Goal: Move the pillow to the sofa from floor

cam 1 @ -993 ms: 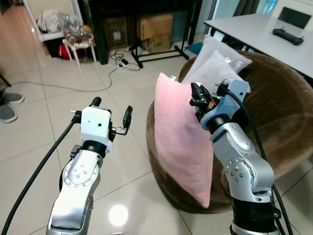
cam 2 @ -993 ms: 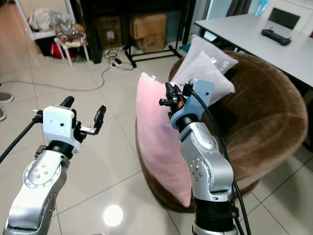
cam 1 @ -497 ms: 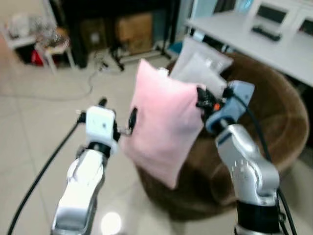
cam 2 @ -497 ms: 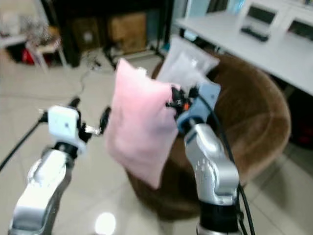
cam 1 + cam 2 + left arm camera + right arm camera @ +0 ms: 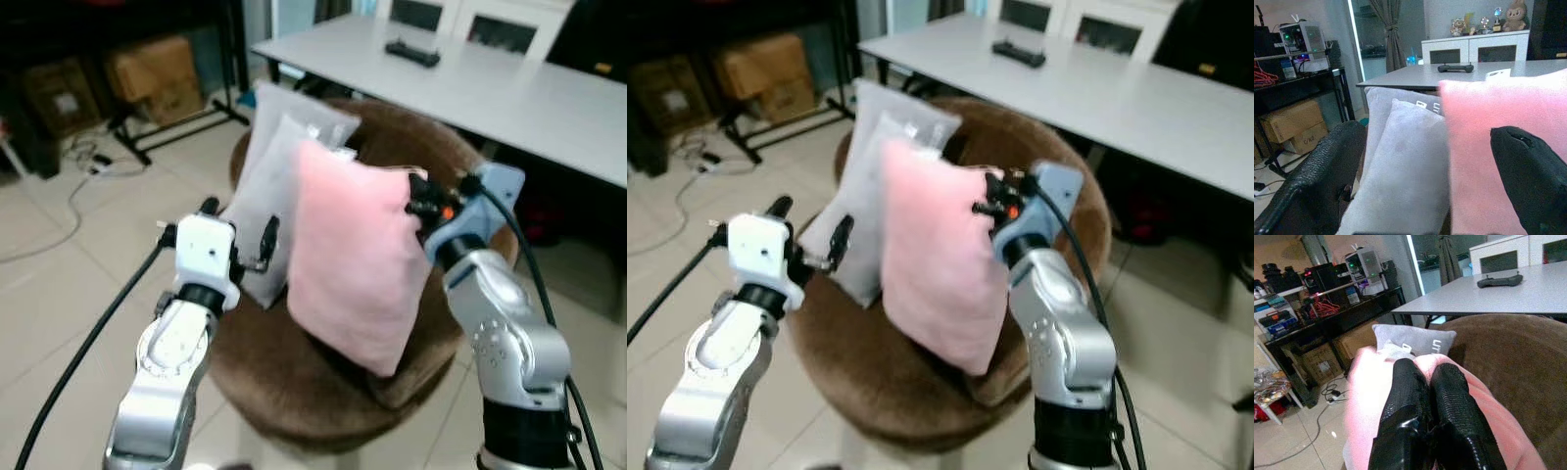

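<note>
Pink pillow [image 5: 355,250] — now over brown sofa [image 5: 549,206]

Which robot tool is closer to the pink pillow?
Right. The right tool is shut on the pink pillow, pinching its top corner above the brown sofa. The left tool hovers open just beside the pillow's other edge, not touching it.

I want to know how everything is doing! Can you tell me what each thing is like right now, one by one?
Pink pillow: held up over the brown sofa.
Right tool: shut on the pink pillow's top edge.
Left tool: open, holding nothing, beside the pillow.
Grey pillows: leaning upright on the sofa.
</note>
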`<state>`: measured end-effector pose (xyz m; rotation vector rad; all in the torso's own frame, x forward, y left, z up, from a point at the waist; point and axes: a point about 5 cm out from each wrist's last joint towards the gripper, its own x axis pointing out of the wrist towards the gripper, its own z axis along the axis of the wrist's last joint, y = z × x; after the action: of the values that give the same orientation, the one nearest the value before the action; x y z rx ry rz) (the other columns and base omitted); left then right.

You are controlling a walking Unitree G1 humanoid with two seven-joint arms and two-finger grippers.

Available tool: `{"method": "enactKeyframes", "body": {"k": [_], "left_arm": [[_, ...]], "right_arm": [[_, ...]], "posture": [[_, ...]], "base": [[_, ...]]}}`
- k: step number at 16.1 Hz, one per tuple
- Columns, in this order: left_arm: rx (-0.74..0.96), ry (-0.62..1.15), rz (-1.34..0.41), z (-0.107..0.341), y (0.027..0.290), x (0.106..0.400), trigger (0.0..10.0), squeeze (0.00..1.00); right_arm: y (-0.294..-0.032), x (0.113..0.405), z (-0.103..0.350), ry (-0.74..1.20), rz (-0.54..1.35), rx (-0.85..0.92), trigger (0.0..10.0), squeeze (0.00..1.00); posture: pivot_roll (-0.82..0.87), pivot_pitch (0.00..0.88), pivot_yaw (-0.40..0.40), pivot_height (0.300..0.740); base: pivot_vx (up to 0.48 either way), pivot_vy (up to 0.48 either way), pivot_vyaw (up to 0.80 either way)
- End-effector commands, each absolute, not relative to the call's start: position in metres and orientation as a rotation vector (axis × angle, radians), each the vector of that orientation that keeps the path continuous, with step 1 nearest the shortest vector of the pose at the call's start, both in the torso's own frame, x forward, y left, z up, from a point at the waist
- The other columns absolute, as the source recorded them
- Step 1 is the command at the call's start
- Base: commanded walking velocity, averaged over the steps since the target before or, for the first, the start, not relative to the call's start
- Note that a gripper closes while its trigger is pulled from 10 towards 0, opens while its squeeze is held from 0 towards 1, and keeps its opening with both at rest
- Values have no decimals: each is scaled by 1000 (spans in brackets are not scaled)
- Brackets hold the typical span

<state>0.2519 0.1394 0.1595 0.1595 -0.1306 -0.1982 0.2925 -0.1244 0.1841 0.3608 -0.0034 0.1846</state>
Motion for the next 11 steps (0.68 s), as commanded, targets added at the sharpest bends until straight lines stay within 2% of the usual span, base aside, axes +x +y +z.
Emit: {"method": "enactKeyframes", "body": {"k": [1, 7, 11], "left_arm": [[175, -121, -175, 158, 147, 251, 10000, 314], [201, -104, -167, 154, 148, 249, 10000, 294], [212, -96, -172, 153, 149, 250, 10000, 294]], "right_arm": [[-111, 291, 201, -72, 254, 365, 10000, 0], [-102, 289, 205, -70, 321, 353, 10000, 0], [-91, 290, 201, 5, 375, 289, 10000, 0]], "posture": [[58, 0, -46, 740], [65, 0, -51, 740], [65, 0, -44, 740]], "base": [[292, 0, 0], [0, 0, 0], [0, 0, 0]]}}
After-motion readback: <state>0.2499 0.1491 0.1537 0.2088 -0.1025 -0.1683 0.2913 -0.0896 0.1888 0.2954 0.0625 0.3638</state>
